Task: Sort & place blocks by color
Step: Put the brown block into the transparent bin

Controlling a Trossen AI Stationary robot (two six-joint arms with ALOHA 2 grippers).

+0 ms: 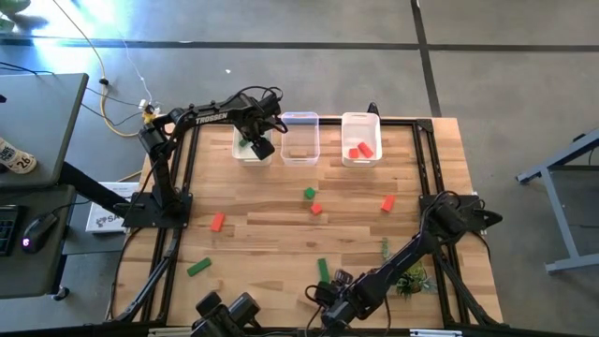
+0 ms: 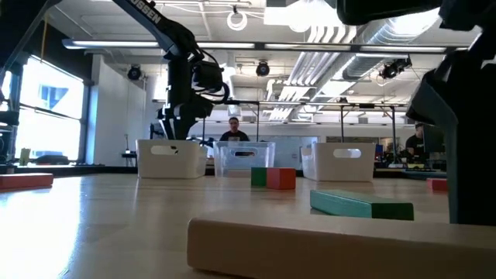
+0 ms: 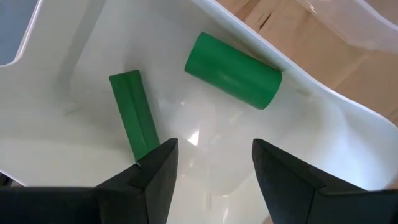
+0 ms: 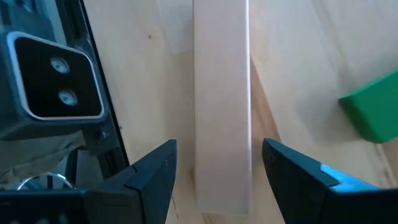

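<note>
Lowering the spread, empty right gripper (image 4: 214, 180) squarely astride the tan bar (image 4: 222, 99) at the table's (image 1: 271, 234) near edge before closing, while hovering the open, empty left gripper (image 3: 211, 171) over the green blocks (image 3: 233, 70) in the left bin (image 1: 240, 153).

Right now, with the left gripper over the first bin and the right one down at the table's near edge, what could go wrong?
1. The right gripper straddles a tan bar lying near the table edge; an off-centre close might push it off.
2. The left gripper hangs open inside the leftmost bin; lifting out carelessly could catch its wall.
3. A green block lies close to the tan bar and could get nudged.
</note>
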